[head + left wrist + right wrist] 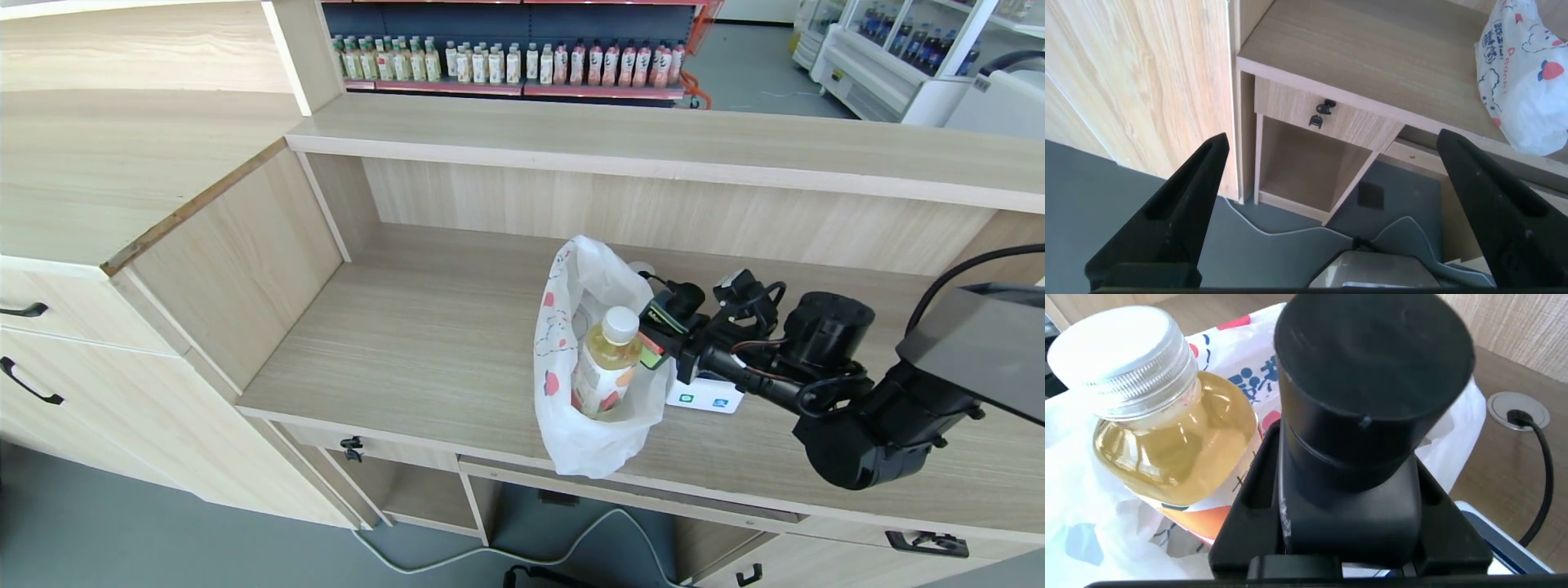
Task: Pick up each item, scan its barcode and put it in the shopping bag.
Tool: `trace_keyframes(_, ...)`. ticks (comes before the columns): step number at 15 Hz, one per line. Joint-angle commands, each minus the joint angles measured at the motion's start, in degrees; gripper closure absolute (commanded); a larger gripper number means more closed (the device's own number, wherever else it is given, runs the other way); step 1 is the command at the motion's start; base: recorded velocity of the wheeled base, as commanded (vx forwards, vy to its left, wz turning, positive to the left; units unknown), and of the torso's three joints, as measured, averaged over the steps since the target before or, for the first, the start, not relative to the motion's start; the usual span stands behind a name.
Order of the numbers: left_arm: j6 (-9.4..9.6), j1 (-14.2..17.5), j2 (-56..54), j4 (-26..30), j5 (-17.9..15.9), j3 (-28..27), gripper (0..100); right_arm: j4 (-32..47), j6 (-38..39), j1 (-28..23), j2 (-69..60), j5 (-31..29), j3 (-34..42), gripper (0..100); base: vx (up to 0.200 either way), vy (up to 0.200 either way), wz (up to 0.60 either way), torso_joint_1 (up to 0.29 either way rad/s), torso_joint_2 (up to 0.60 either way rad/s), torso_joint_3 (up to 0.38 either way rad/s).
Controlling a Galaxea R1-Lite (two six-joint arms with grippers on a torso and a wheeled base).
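Jaws of the left gripper [1333, 139] stand released, spread wide with nothing between them, above table height before the front of the table [408, 343] and well away from a keyed drawer [1323, 114]. The right gripper [657, 335] sits just beside the bottle [608, 359] at the mouth of the shopping bag [571, 433]; it grips a black object. The bottle stands upright inside the open bag on the table. A white box [706, 396] lies just beside the bag.
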Motion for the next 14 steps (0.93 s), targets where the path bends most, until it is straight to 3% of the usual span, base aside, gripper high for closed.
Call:
trace_keyframes(1, -0.01, -0.02, -0.02, 0.02, 0.02, 0.01, 0, -1.58, -0.19, 0.66, 2.26, 0.05, 0.02, 100, 0.000, 0.000, 0.00, 0.000, 0.00, 0.000)
trace_keyframes(7, -0.01, -0.02, -0.02, 0.02, 0.02, 0.01, 0, -6.32, -0.19, 1.01, 3.14, -0.04, -0.60, 100, 0.000, 0.000, 0.00, 0.000, 0.00, 0.000)
trace_keyframes(14, -0.01, -0.02, -0.02, 0.02, 0.02, 0.01, 0, -6.32, -1.51, 0.75, 6.13, -1.89, 2.57, 100, 0.000, 0.000, 0.00, 0.000, 0.00, 0.000)
